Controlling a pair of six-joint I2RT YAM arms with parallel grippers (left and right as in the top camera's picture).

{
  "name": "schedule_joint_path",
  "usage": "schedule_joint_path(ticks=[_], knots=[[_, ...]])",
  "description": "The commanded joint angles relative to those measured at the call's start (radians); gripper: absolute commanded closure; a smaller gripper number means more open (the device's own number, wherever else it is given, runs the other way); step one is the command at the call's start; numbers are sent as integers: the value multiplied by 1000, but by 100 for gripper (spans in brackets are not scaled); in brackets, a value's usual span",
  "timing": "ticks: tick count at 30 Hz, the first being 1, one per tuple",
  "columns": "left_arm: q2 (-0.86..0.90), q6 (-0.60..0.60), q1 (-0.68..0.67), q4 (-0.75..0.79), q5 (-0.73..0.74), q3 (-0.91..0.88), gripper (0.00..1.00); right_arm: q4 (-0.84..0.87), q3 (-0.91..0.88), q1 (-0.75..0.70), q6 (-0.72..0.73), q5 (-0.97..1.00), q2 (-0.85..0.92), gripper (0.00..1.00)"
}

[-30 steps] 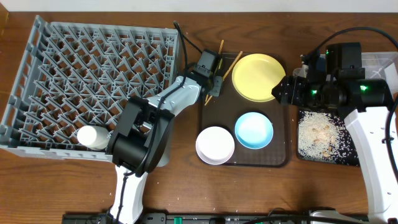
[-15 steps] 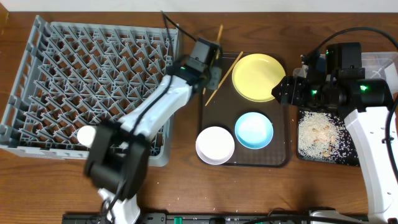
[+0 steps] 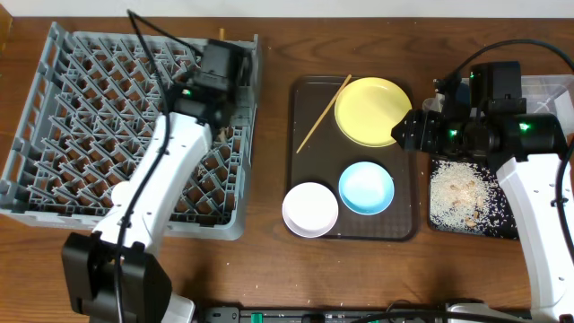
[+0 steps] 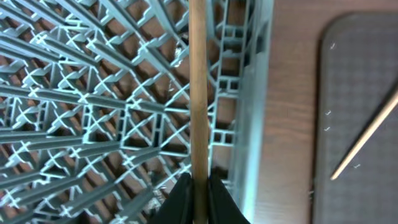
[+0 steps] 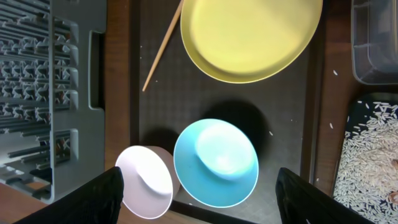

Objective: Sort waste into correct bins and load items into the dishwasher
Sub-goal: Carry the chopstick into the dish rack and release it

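My left gripper point(image 3: 221, 56) point(image 4: 199, 200) is shut on a wooden chopstick point(image 4: 198, 93) and holds it above the far right corner of the grey dish rack point(image 3: 81, 117) point(image 4: 93, 93). The second chopstick point(image 3: 323, 114) point(image 5: 163, 46) lies on the brown serving tray next to the yellow plate point(image 3: 369, 110) point(image 5: 249, 31). The light blue bowl point(image 3: 366, 188) point(image 5: 216, 163) and the white bowl point(image 3: 310, 209) point(image 5: 145, 182) sit at the tray's near end. My right gripper point(image 3: 410, 131) point(image 5: 205, 205) is open and empty above the tray's right edge. The white cup is partly in view in the rack; the wrapper and napkin are out of view.
The brown serving tray point(image 3: 404, 224) lies between the rack and the bins. The black tray point(image 3: 466, 193) point(image 5: 370, 155) holds rice crumbs. The clear tub point(image 3: 549, 90) point(image 5: 376, 43) stands behind it, partly under my right arm. Bare wood runs along the front edge.
My left gripper has moved left from the serving tray to over the rack's far right corner, carrying one chopstick. My left arm now partly covers the white cup. The right arm has not moved.
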Motion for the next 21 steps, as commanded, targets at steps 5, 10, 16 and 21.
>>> schedule_joint_path(ticks=[5, 10, 16, 21], knots=[[14, 102, 0, -10, 108, -99, 92, 0, 6, -8, 2, 3, -3, 23], [24, 90, 0, 0, 103, -122, 89, 0, 6, -8, 2, 3, -3, 23], [69, 53, 0, 50, 97, -169, 84, 0, 6, -8, 2, 3, -3, 23], [59, 53, 0, 53, 97, -158, 87, 0, 6, -8, 2, 3, -3, 23]])
